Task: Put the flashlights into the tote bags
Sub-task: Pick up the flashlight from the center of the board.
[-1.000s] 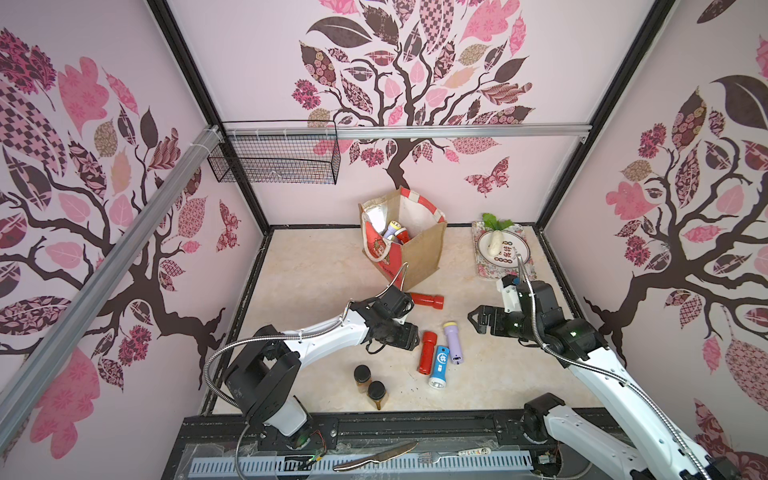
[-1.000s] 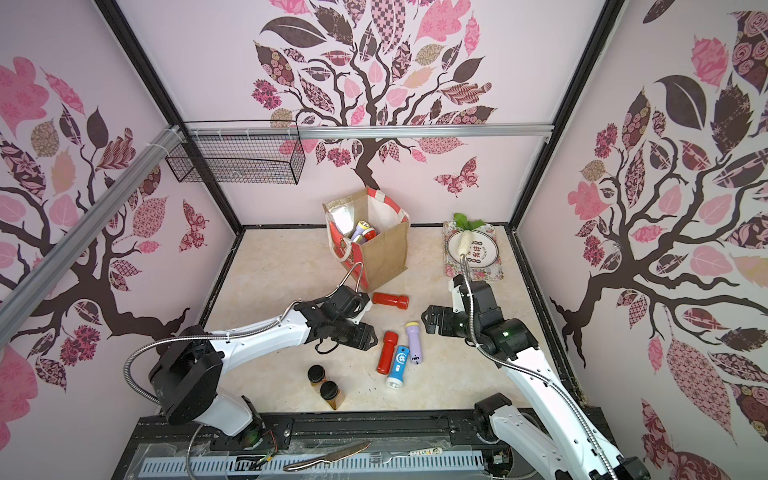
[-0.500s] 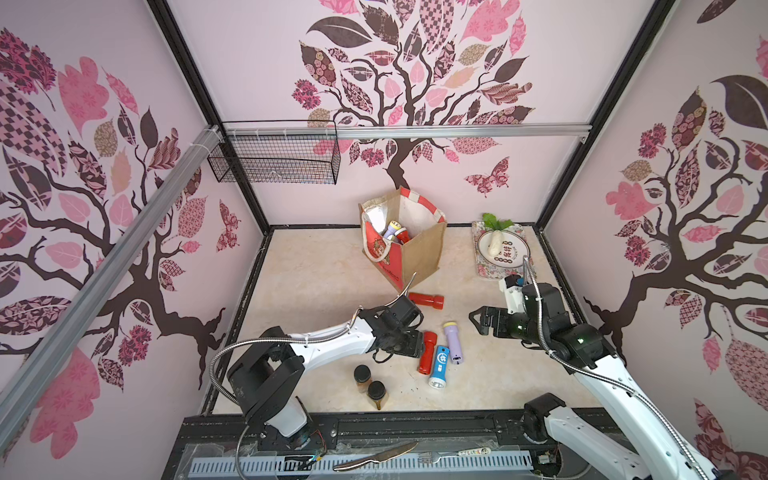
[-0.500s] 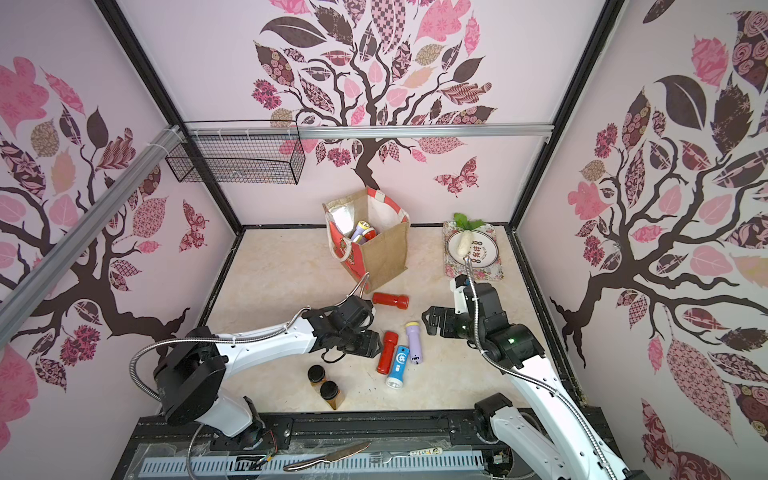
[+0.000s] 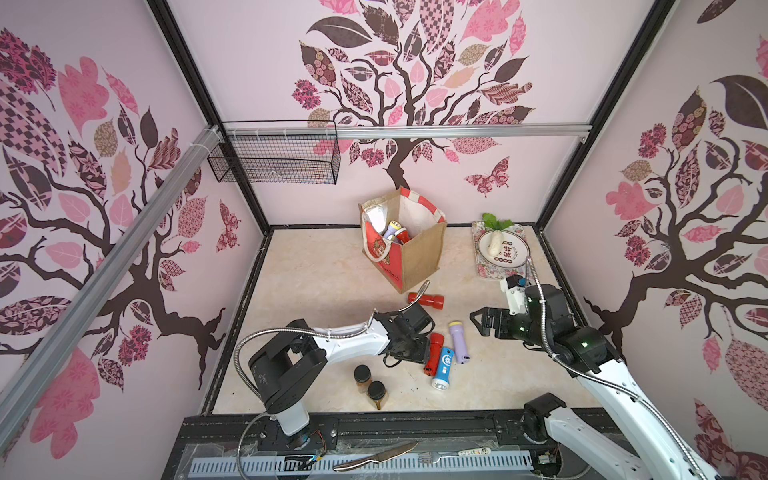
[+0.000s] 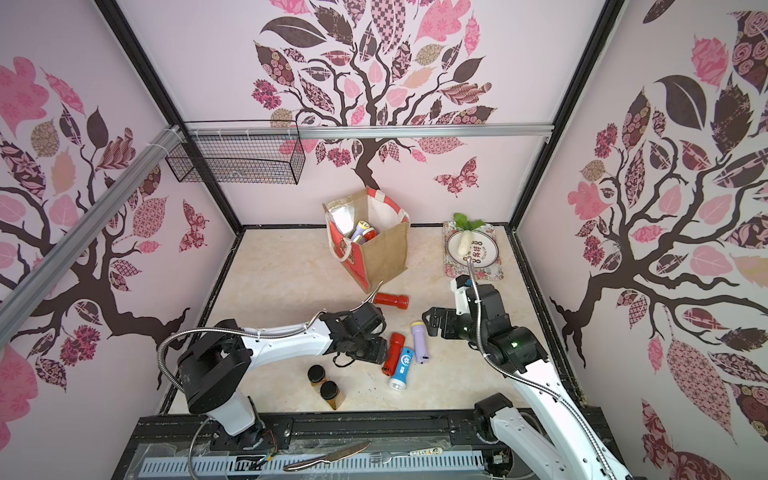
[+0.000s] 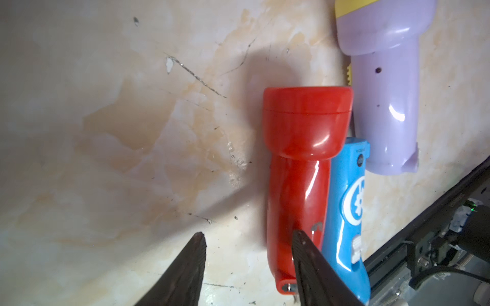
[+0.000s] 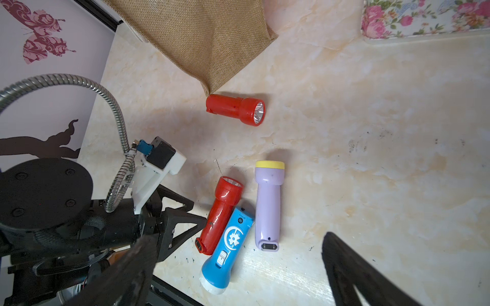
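Note:
Three flashlights lie side by side on the marble floor: red [image 5: 432, 351], blue with a white emblem [image 5: 442, 368] and lilac with a yellow ring [image 5: 458, 340]. My left gripper [image 7: 248, 238] is low beside them and open. One of its fingers [image 7: 305, 254] overlaps the red flashlight's [image 7: 297, 185] handle, and bare floor shows between the jaws. My right gripper [image 8: 236, 237] hovers wide open and empty above this group. Another red flashlight [image 5: 426, 300] lies at the foot of the tote bag [image 5: 419, 257], which stands upright with flashlights [image 5: 395, 232] inside.
Two brown jars with black lids [image 5: 370, 384] stand near the front edge, left of the flashlights. A floral tray [image 5: 482, 270] with a plate and radish sits at the back right. A wire basket [image 5: 274, 160] hangs on the back wall. A knife and fork [image 5: 374, 457] lie on the front rail.
My left gripper has slid forward and right up to the red flashlight, its jaws narrowing. The right gripper has stayed wide open, almost in place.

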